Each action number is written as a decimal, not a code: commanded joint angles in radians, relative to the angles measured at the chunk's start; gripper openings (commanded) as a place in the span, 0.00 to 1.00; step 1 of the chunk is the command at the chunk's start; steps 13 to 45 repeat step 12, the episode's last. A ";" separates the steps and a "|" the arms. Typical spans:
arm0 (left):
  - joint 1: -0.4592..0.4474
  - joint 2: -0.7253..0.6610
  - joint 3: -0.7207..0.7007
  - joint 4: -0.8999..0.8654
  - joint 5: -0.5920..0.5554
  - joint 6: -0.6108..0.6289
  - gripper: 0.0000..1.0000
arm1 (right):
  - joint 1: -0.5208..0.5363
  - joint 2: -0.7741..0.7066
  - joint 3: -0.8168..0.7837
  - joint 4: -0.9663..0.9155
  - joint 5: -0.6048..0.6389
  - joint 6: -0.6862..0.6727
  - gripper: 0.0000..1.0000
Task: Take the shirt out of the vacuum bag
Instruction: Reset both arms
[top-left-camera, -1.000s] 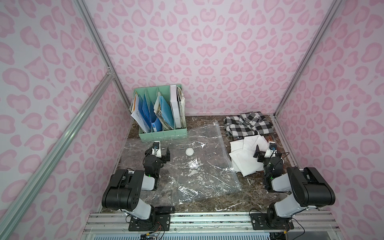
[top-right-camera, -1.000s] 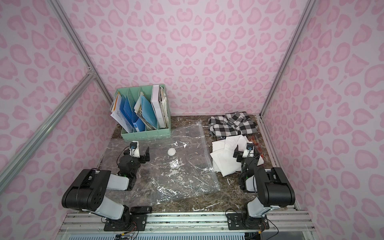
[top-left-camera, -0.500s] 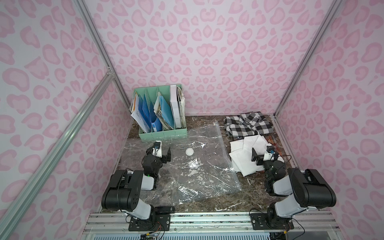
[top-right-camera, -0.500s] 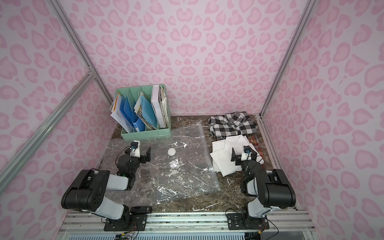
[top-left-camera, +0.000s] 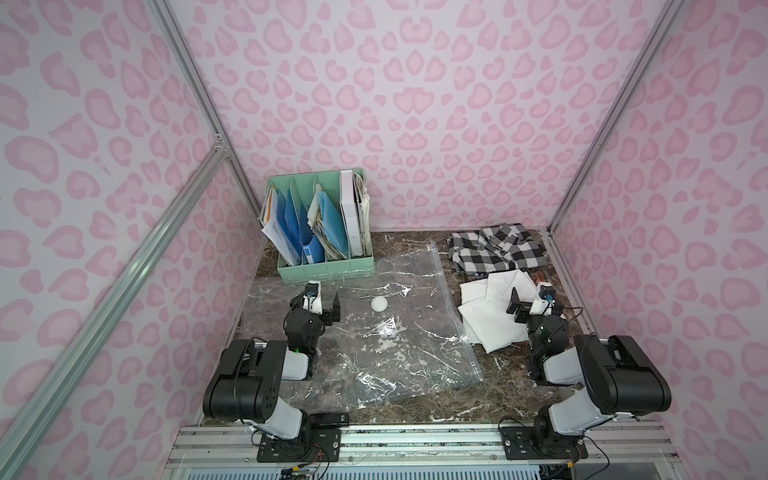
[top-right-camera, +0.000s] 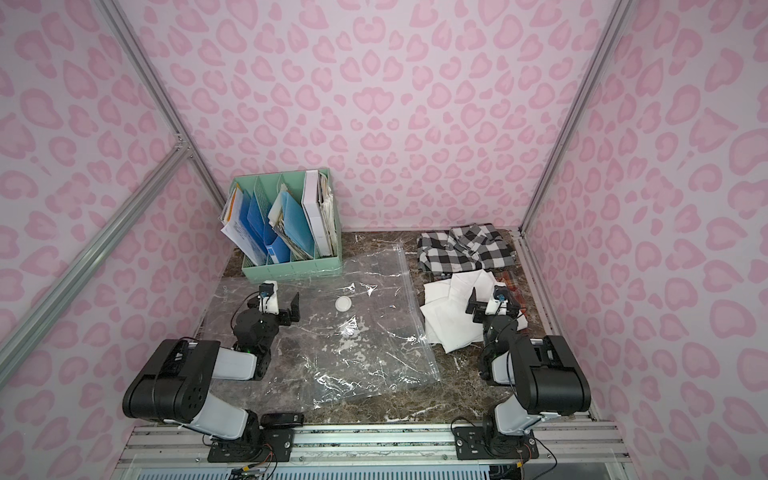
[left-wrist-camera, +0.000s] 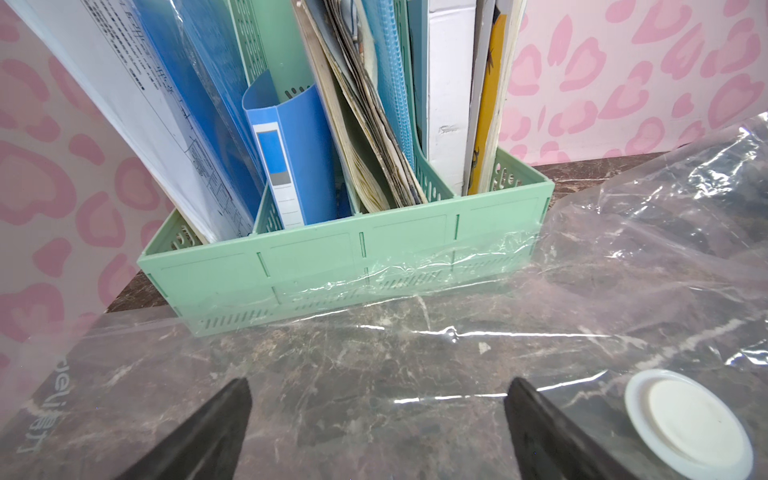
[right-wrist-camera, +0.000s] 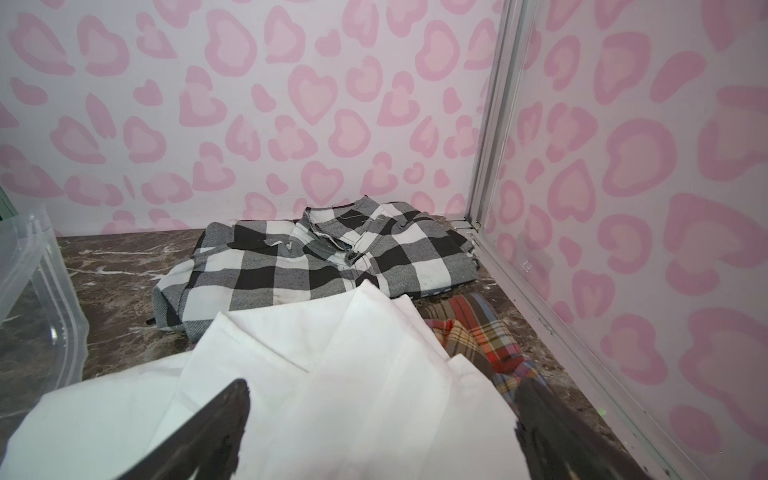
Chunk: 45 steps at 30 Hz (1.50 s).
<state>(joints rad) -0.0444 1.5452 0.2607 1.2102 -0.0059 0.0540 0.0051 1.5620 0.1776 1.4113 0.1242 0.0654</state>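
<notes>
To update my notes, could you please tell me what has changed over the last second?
Only the right gripper shifted slightly above the white cloth, jaws open and empty. Nothing was gripped or released. The left gripper, bag, checked shirt and file rack stayed put.

We count one vacuum bag (top-left-camera: 374, 340) of clear plastic, bearing one round white valve disc (top-left-camera: 379, 304). At the far left stands one mint-green file rack (top-left-camera: 328, 268) whose front wall shows four panels. Its folders and papers are packed too tight for us to count, though one blue binder (left-wrist-camera: 291, 158) with a spine label stands out. At the far right we count three garments: one checked shirt (top-left-camera: 494, 249), one white garment (top-left-camera: 490, 328) and one plaid cloth (right-wrist-camera: 486, 336). There are two grippers, the left gripper (left-wrist-camera: 376, 390) and the right gripper (right-wrist-camera: 382, 388), each with two jaws. There is one bench (top-left-camera: 519, 395).
</notes>
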 joint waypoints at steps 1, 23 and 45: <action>0.001 0.001 0.003 0.006 -0.003 -0.009 0.97 | 0.002 -0.001 0.005 -0.016 0.023 -0.010 1.00; 0.000 0.002 0.003 0.006 -0.002 -0.008 0.97 | -0.002 0.001 0.003 -0.009 0.018 -0.010 1.00; 0.000 0.002 0.003 0.006 -0.002 -0.008 0.97 | -0.002 0.001 0.003 -0.009 0.018 -0.010 1.00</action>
